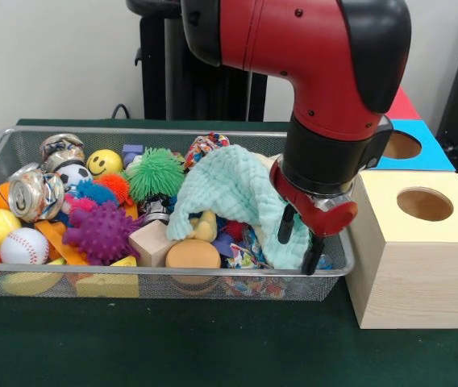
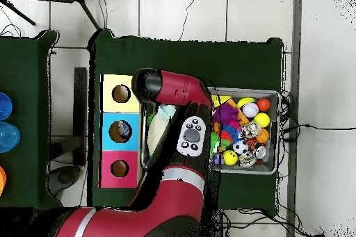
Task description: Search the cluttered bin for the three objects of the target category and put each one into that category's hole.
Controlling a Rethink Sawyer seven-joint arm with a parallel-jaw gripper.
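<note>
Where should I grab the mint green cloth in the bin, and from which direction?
Probably from above, at the raised bunched fold of the mint green cloth. It is draped in a mound over the other toys, so its crest stands clear of them and offers a ridge to pinch. The gripper hangs open at its right edge, by the mesh bin wall.

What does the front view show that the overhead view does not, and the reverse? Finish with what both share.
Front only: the gripper open beside the mint cloth.
Overhead only: an object in the blue box's hole and blue things on a side table.
Both: the bin, the arm and the yellow box.
</note>
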